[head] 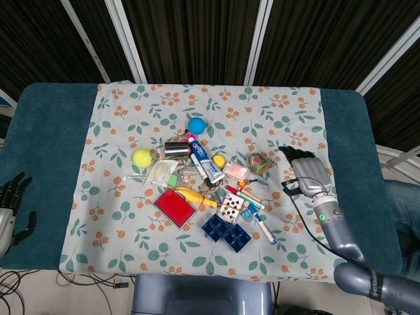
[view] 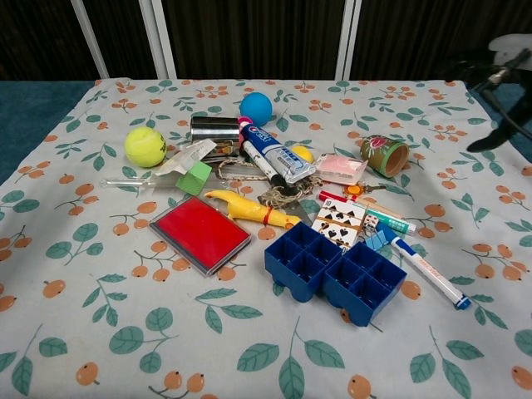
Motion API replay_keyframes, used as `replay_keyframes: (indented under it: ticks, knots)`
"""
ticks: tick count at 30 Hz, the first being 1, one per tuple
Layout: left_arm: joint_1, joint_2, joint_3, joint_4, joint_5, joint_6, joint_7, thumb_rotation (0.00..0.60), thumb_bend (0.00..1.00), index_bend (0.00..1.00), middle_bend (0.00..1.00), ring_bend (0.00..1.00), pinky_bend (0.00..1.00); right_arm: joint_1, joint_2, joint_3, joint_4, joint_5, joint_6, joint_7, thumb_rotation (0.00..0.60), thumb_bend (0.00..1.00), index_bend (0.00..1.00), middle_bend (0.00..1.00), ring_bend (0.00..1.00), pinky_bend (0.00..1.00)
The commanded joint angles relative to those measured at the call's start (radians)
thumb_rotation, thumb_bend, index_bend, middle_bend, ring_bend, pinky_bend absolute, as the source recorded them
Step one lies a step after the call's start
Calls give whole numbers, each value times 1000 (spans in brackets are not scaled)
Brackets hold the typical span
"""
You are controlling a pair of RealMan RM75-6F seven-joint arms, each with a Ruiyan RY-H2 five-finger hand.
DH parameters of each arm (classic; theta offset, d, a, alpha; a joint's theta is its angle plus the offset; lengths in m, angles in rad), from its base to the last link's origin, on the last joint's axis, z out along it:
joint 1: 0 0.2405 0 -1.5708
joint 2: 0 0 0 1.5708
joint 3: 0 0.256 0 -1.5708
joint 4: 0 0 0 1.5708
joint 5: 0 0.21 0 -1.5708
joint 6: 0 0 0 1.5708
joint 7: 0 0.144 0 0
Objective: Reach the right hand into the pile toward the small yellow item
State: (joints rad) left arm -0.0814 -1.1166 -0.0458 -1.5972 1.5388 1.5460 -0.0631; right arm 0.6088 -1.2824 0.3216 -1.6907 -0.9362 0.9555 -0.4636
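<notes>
The small yellow item point(head: 218, 159) is a little round piece in the middle of the pile, tucked against the toothpaste tube point(head: 207, 161); the chest view shows the yellow item point(view: 303, 153) half hidden behind the tube point(view: 278, 156). My right hand point(head: 307, 172) hovers over the cloth right of the pile, fingers apart, holding nothing, just past the small floral cup point(head: 260, 162). Only a dark blurred part of the right hand point(view: 500, 62) shows at the chest view's top right corner. My left hand point(head: 8, 209) hovers empty at the table's left edge, fingers spread.
The pile also holds a tennis ball point(head: 142, 157), blue ball point(head: 196, 125), metal tin point(head: 176, 149), red flat case point(head: 174, 206), blue tray blocks point(head: 226, 231), playing cards point(head: 231, 207) and a marker point(head: 264, 228). Teal table strips point(head: 357, 144) flank the floral cloth.
</notes>
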Motion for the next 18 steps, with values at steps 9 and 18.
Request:
replay_keyframes:
  ticks: [9,18]
  knots:
    - [-2,6,-5,2,-10,-8,-21,600,521,22,0,55,126,286,-269,22,203,343,-5,-268,600,193,115,162,206,214]
    - [-6,3,-5,1,-9,-16,-27,600,520,22,0,54,126,372,-399,8,356,470,-34,-291,600,227,118,186,251,218]
